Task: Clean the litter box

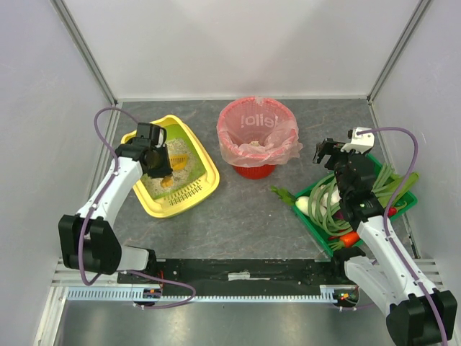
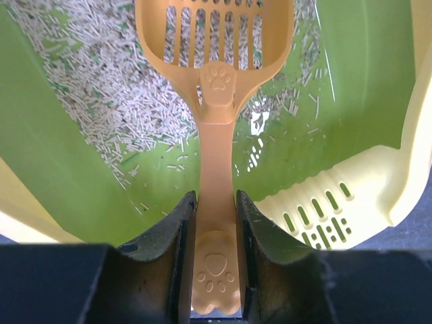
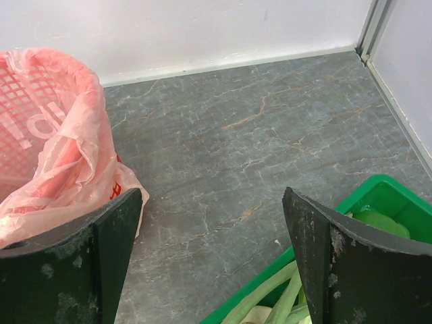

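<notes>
One litter box (image 1: pixel 189 193) sits at the left rear of the worktop (image 1: pixel 245 216). The left claw (image 2: pixel 216 202) is clamped on the handle of one orange scoop (image 2: pixel 216 81), whose slotted head is over the litter (image 2: pixel 88 74). One red bin (image 1: pixel 253 171) stands between the box and one green vegetable tray (image 3: pixel 385 192). The right claw (image 3: pixel 212 223) gapes wide and empty above the worktop, between bin and tray.

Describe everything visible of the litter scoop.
The litter scoop is orange-yellow plastic, with a slotted bowl and a flat handle embossed with two paw prints. The left gripper is shut on the handle's end. The bowl reaches over the pale litter inside the litter box.
</notes>
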`<state>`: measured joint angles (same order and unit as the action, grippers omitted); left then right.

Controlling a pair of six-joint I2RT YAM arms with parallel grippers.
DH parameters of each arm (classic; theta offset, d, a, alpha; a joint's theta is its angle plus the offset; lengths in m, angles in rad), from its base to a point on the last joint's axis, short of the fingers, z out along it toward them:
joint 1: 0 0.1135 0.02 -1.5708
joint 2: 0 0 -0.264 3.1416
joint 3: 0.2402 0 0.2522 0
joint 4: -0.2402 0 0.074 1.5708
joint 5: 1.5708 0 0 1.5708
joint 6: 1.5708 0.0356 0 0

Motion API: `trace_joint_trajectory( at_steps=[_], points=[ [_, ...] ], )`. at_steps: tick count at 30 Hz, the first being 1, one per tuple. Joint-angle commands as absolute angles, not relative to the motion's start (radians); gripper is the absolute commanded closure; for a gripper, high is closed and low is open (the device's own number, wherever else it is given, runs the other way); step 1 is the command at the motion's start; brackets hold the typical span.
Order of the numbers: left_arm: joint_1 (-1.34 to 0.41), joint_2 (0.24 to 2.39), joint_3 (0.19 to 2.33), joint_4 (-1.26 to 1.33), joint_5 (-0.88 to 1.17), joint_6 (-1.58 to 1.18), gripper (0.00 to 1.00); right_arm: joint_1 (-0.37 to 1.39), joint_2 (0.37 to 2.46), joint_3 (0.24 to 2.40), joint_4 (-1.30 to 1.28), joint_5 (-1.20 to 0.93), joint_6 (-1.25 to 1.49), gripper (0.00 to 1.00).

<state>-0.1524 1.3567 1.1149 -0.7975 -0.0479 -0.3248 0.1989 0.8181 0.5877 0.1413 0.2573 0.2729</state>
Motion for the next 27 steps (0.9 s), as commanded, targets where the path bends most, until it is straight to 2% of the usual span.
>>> trace_joint_trajectory(
  at_steps=[1,17,22,23,27],
  points=[
    [-0.149,1.362,1.083,-0.784,0.035,-0.322,0.98,0.198,0.819,0.595,0.172,0.238,0.285,0.07],
    [-0.147,1.410,0.997,-0.759,0.083,-0.316,0.97,0.198,0.831,0.588,0.183,0.235,0.285,0.07],
    [-0.149,1.428,1.000,-0.764,0.092,-0.325,0.77,0.198,0.836,0.589,0.184,0.230,0.287,0.07],
    [-0.149,1.431,0.999,-0.762,0.094,-0.328,0.68,0.198,0.836,0.588,0.184,0.230,0.285,0.07],
    [-0.149,1.437,0.999,-0.765,0.081,-0.330,0.53,0.196,0.838,0.586,0.186,0.230,0.287,0.07]
  ],
)
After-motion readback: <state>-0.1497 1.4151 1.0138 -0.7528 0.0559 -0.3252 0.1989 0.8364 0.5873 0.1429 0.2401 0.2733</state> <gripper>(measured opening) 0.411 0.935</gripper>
